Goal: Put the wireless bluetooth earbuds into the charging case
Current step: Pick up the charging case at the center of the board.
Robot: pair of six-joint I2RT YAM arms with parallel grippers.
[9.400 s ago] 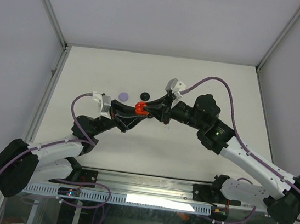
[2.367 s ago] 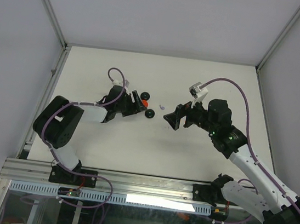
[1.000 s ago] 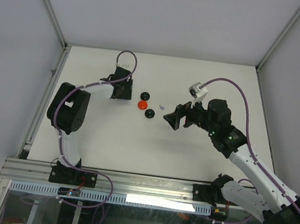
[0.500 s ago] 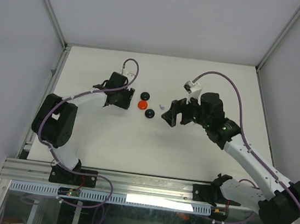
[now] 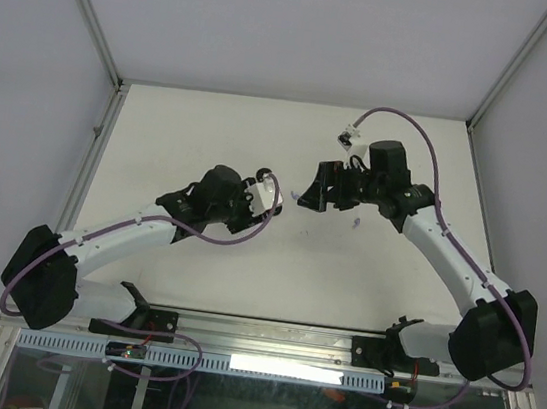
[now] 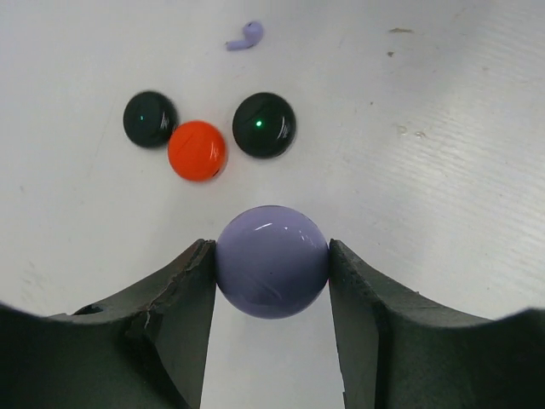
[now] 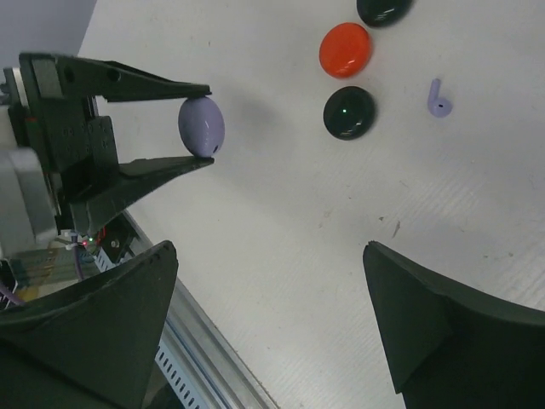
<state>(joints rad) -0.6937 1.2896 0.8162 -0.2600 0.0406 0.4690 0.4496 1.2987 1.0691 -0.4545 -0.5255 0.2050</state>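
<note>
Top: swung in from the back-left of a second ago to mid-table with the left gripper point(image 5: 260, 194), nose to nose with the right gripper point(image 5: 311, 190). Probably means case fetched, bud not yet in.

Left wrist: clamped on the lilac case point(image 6: 272, 268), a smooth glossy disc, seemingly closed, over the matte white table point(image 6: 443, 170). Beyond it, a red case point(image 6: 197, 150) between two black cases point(image 6: 264, 124), all shiny and round. Further out, the lilac bud point(image 6: 245, 36), a tiny stemmed comma, loose on the table.

Right wrist: spread wide, holding nothing. Bud lying right of the cases.
</note>
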